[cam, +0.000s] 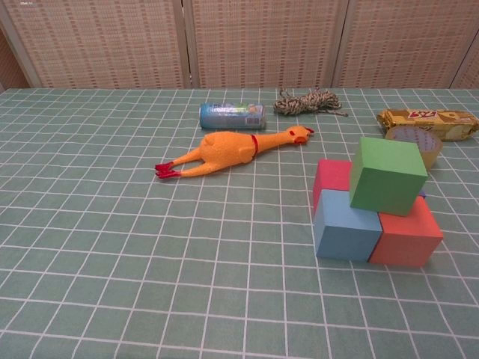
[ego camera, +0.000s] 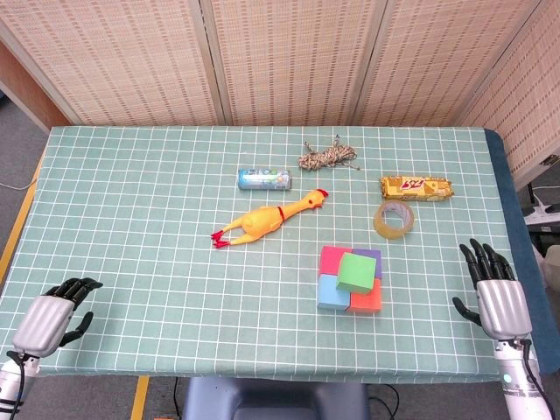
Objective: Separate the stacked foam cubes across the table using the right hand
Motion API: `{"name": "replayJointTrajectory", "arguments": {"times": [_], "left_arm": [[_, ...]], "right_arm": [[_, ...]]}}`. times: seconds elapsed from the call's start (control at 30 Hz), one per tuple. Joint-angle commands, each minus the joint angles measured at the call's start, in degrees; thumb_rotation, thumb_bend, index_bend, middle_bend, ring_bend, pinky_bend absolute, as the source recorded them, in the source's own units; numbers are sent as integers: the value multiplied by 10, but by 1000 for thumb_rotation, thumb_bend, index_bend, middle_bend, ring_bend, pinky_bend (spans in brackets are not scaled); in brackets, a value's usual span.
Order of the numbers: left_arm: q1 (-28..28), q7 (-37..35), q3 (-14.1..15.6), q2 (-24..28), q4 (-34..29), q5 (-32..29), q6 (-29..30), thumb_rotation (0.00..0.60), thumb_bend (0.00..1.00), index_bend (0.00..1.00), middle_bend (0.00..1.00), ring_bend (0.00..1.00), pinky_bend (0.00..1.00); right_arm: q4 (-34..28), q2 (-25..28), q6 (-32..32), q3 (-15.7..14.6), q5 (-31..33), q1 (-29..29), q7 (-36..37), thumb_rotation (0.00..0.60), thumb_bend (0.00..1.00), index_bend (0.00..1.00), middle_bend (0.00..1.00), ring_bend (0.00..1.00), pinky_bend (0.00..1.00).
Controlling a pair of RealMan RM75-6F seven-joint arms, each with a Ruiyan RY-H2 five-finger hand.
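A green foam cube (ego camera: 356, 271) (cam: 387, 176) sits on top of a square of foam cubes: pink (ego camera: 332, 259) (cam: 331, 178), purple (ego camera: 370, 256), blue (ego camera: 332, 293) (cam: 346, 226) and red-orange (ego camera: 367, 297) (cam: 406, 232). In the chest view the purple one is almost hidden behind the green. My right hand (ego camera: 494, 288) hovers at the table's right front, well right of the stack, fingers apart and holding nothing. My left hand (ego camera: 57, 316) hovers at the left front corner, fingers loosely curled, empty. Neither hand shows in the chest view.
A yellow rubber chicken (ego camera: 267, 219) (cam: 228, 151) lies left of and beyond the stack. Further back are a small can (ego camera: 263, 179) (cam: 232, 115), a rope bundle (ego camera: 328, 157) (cam: 308, 102), a snack packet (ego camera: 416, 186) (cam: 428, 122) and a tape roll (ego camera: 394, 219) (cam: 415, 142).
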Motion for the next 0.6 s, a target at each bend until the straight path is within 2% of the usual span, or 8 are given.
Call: {"name": "replayJointTrajectory", "arguments": {"times": [0.03, 0.33, 0.6], "left_arm": [[1, -1, 0, 0, 0, 1, 2, 600, 464, 255, 251, 230, 441], [2, -2, 0, 1, 0, 3, 6, 600, 464, 256, 250, 230, 441], [-5, -8, -2, -2, 7, -13, -17, 600, 464, 261, 251, 233, 442]], "right_arm": [[-1, 1, -3, -1, 0, 0, 0, 600, 112, 0, 0, 0, 133], [-10, 9, -14, -5, -1, 3, 7, 600, 111, 0, 0, 0, 133], [-32, 45, -54, -25, -24, 16, 77, 600, 111, 0, 0, 0, 133]]}}
